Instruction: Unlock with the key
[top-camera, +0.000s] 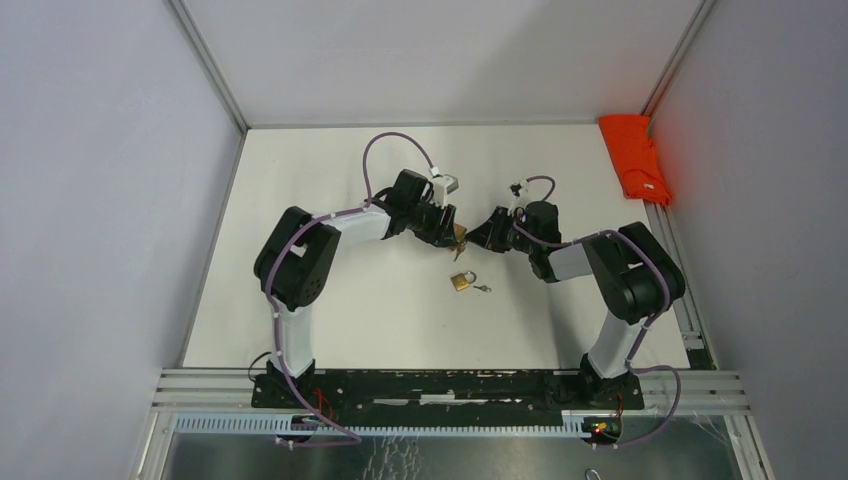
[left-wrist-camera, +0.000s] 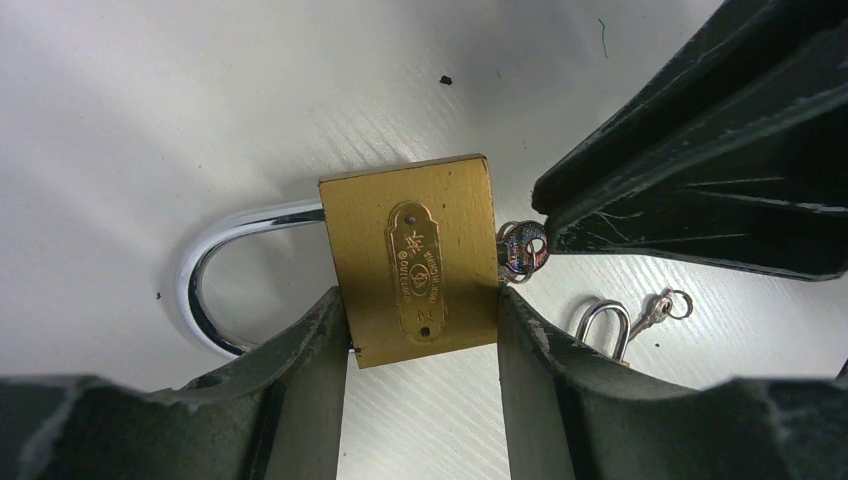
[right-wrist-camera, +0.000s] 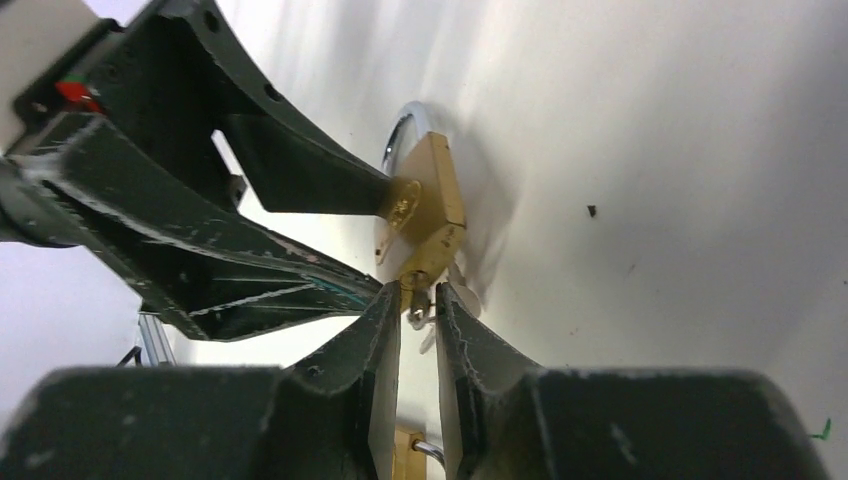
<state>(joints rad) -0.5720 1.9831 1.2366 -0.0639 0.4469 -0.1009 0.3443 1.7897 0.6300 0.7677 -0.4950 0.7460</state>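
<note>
1. We take the step in hand to be turning the key (left-wrist-camera: 522, 250) in the brass padlock (left-wrist-camera: 415, 260), which is held up off the table (left-wrist-camera: 150, 100) between the two arms, near the table's middle in the top view.
2. The left fingers (left-wrist-camera: 335, 325) are set fairly wide and clamp the padlock body by its two narrow sides, with the shackle (left-wrist-camera: 215, 270) pointing away from the right arm. That grip should hold firm so the body cannot twist with the key.
3. The right fingers (right-wrist-camera: 390, 312) stand narrow on either side of the key head, which sits at the padlock's bottom edge. They do not pinch it yet but merely flank it.
4. For a clean turn, we would close squarely on the flat of the key head, keep the wrist in line with the key's shaft, and rotate without pushing sideways.
5. We cannot tell if the shackle is released, since its lower leg is hidden behind a left finger.
6. A smaller padlock (left-wrist-camera: 603, 325) with its own key lies on the table below, and we would leave it alone.
7. The oval plate (left-wrist-camera: 415, 268) on the body bears stamped characters and small lettering, too fine for us to read reliably.
</note>
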